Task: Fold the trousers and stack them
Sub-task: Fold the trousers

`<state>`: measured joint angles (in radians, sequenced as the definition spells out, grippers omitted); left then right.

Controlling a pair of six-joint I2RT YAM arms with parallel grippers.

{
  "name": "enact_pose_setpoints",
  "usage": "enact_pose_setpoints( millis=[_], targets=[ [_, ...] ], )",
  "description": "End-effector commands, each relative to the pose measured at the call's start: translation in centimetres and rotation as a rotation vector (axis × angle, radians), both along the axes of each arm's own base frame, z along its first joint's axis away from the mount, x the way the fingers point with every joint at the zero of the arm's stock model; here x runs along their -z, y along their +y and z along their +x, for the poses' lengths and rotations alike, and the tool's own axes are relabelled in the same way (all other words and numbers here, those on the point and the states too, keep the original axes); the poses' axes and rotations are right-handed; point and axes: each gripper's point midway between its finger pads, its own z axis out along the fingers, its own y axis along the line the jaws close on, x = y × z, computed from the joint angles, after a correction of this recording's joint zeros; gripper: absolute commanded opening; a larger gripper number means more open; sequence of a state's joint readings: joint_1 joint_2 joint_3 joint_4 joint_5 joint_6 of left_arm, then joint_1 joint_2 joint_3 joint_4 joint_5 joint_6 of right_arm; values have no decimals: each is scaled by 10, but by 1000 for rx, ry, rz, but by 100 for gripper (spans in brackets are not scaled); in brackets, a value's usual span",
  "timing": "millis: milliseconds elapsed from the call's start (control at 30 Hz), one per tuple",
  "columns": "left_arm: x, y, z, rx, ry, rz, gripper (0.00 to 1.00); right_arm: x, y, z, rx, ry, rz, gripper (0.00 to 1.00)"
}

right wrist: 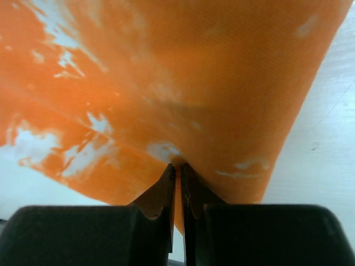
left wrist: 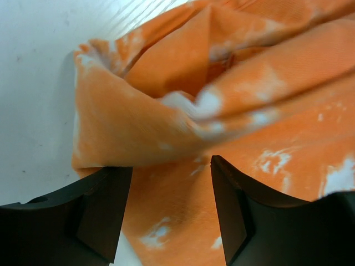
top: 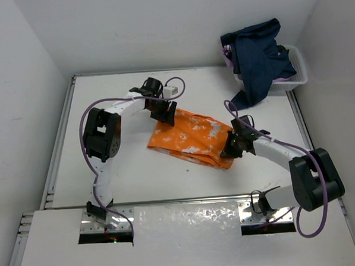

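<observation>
The orange trousers with white splotches lie folded into a short bundle in the middle of the table. My left gripper is at the bundle's far left corner, jaws open over the cloth, one finger on each side. My right gripper is at the bundle's right end, shut on a pinch of the orange cloth, which spreads away from the fingertips.
A white basket stands at the back right with dark blue clothes piled in it and hanging over its front. The white table has raised rails at left and right.
</observation>
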<state>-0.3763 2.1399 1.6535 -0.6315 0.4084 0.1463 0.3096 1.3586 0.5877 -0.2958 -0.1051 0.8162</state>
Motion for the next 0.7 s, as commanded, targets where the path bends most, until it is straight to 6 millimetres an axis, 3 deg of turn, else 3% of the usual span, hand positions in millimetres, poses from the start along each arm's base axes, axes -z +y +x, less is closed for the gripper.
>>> enact_pose_setpoints(
  millis=[0, 133, 267, 367, 400, 467, 533, 600, 667],
  targets=[
    [16, 24, 11, -70, -17, 75, 57, 14, -24, 6, -21, 17, -134, 6],
    [24, 38, 13, -92, -8, 106, 57, 8, -47, 33, -71, -24, -205, 8],
    [13, 57, 24, -144, -19, 90, 57, 5, -78, 62, -40, -73, -215, 12],
    [-3, 65, 27, -161, -39, 63, 58, -12, -64, 97, -135, -148, -171, 15],
    [-7, 66, 26, -162, -45, 56, 59, -7, -58, 102, -158, -135, -147, 16],
    [-22, 66, 27, -167, -62, 27, 63, -23, -44, 127, -202, -195, -108, 17],
    [-38, 66, 26, -168, -84, 4, 64, -30, -43, 145, -225, -220, -125, 18],
    [-50, 67, 27, -172, -105, -8, 65, -36, -48, 150, -251, -212, -163, 19],
    [-73, 68, 31, -168, -150, -15, 65, -54, -50, 158, -271, -238, -190, 23]
  ],
)
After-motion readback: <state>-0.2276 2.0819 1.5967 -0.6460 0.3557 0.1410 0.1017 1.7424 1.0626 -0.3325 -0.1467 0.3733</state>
